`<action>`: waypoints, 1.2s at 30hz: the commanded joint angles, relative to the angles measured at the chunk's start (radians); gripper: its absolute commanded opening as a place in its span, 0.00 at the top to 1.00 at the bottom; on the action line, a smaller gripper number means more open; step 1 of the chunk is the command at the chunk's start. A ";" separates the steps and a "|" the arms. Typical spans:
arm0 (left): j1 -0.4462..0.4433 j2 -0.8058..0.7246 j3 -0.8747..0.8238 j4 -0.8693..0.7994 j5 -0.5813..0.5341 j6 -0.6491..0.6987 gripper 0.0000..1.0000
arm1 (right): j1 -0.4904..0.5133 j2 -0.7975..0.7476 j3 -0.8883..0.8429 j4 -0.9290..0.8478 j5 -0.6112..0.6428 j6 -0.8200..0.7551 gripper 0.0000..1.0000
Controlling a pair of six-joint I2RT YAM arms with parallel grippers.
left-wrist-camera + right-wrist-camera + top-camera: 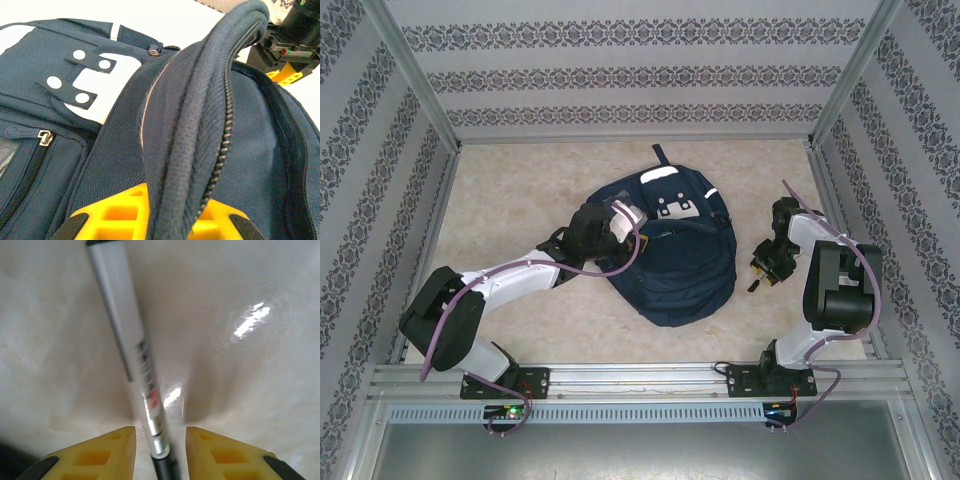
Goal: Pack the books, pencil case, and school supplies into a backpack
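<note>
Tabletop [520, 215] pale marbled, patterned walls [620, 70] | left gripper [167, 215] clamped on backpack [240, 150] | right gripper [160, 445] apart astride pen [132, 350]

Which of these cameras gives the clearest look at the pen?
The right wrist view: the pen runs up the middle, close up, print visible, between the fingers of the right gripper. The top view gives a tiny dark sliver below that gripper. The left wrist view faces the backpack.
</note>
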 commanded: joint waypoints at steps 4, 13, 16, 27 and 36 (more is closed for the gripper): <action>-0.003 -0.031 0.018 0.033 -0.018 0.007 1.00 | -0.001 0.001 0.017 -0.055 0.046 -0.065 0.68; -0.003 -0.033 0.026 0.015 -0.026 0.010 1.00 | -0.001 0.061 -0.069 0.064 -0.002 -0.066 0.81; -0.004 -0.035 0.031 0.013 -0.024 0.005 1.00 | -0.001 0.033 -0.078 0.063 -0.031 -0.062 0.90; -0.003 -0.025 0.079 0.028 -0.001 -0.054 1.00 | 0.254 -0.446 -0.090 0.111 -0.268 0.494 0.95; -0.004 -0.006 0.098 0.040 -0.002 -0.080 1.00 | 0.607 -0.387 0.045 0.263 -0.210 0.824 0.95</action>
